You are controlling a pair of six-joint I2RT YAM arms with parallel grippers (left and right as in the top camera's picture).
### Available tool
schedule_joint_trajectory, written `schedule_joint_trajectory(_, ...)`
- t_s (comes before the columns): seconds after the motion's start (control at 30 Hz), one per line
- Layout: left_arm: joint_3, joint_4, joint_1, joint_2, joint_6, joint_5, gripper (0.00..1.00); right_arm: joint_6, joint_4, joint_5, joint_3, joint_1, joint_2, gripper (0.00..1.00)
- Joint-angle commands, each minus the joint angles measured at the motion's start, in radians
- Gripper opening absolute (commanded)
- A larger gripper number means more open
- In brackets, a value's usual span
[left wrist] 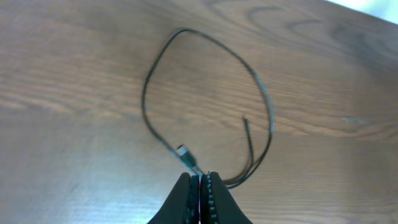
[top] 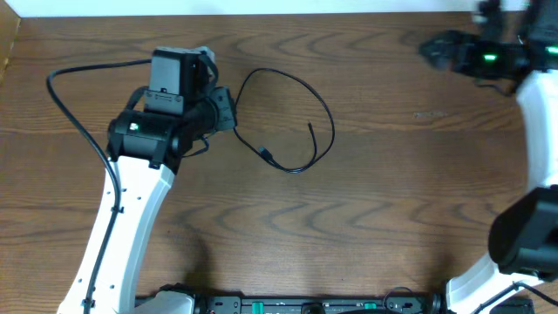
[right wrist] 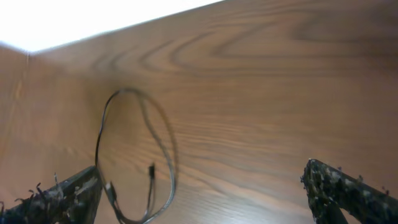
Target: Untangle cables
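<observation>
The black cable (top: pixel 331 126) lies on the wooden table in one open loop, with both plug ends inside or near the loop's lower edge. It also shows in the left wrist view (left wrist: pixel 268 109) and in the right wrist view (right wrist: pixel 99 134). My left gripper (top: pixel 228 112) is at the loop's left side, with its fingers (left wrist: pixel 200 177) pressed together. One plug end lies just in front of the fingertips, and I see nothing between them. My right gripper (top: pixel 433 50) is far off at the back right, open wide (right wrist: pixel 202 173) and empty. The white cable is out of view.
The left arm's own thick black wire (top: pixel 74 83) curves over the table at the far left. The table's back edge (top: pixel 279 14) runs along the top. The right arm's white link (top: pixel 539 122) stands at the right edge.
</observation>
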Motion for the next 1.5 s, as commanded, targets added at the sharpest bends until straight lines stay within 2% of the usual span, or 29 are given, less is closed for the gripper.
schedule_joint_trajectory(0.0,0.005,-0.023,0.037,-0.006,0.012,-0.006,0.08,-0.057,0.023,0.060,0.013,0.110,0.065,0.99)
schedule_joint_trajectory(0.17,0.005,-0.045,0.065,-0.006,0.013,-0.006,0.08,-0.047,0.066,0.072,0.013,0.267,0.179,0.99)
schedule_joint_trajectory(0.3,0.005,-0.045,0.068,-0.006,0.013,-0.006,0.08,-0.047,0.085,0.171,0.013,0.363,0.259,0.99)
schedule_joint_trajectory(0.6,0.005,-0.046,0.068,-0.006,0.013,-0.007,0.08,-0.047,0.107,0.352,0.013,0.505,0.358,0.98)
schedule_joint_trajectory(0.8,0.005,-0.046,0.068,-0.006,0.013,-0.007,0.09,0.054,0.080,0.502,0.013,0.568,0.389,0.85)
schedule_joint_trajectory(0.9,0.005,-0.053,0.068,-0.006,0.013,-0.007,0.09,0.071,0.065,0.512,0.012,0.586,0.403,0.79)
schedule_joint_trajectory(1.17,0.005,-0.064,0.068,-0.006,0.013,-0.014,0.09,0.126,-0.016,0.513,0.012,0.651,0.413,0.74)
schedule_joint_trajectory(1.33,0.005,-0.076,0.068,-0.006,0.013,-0.014,0.09,0.267,-0.128,0.551,0.012,0.675,0.416,0.63)
schedule_joint_trajectory(1.47,0.005,-0.087,0.068,-0.006,0.013,-0.014,0.09,0.344,-0.178,0.605,-0.006,0.679,0.418,0.63)
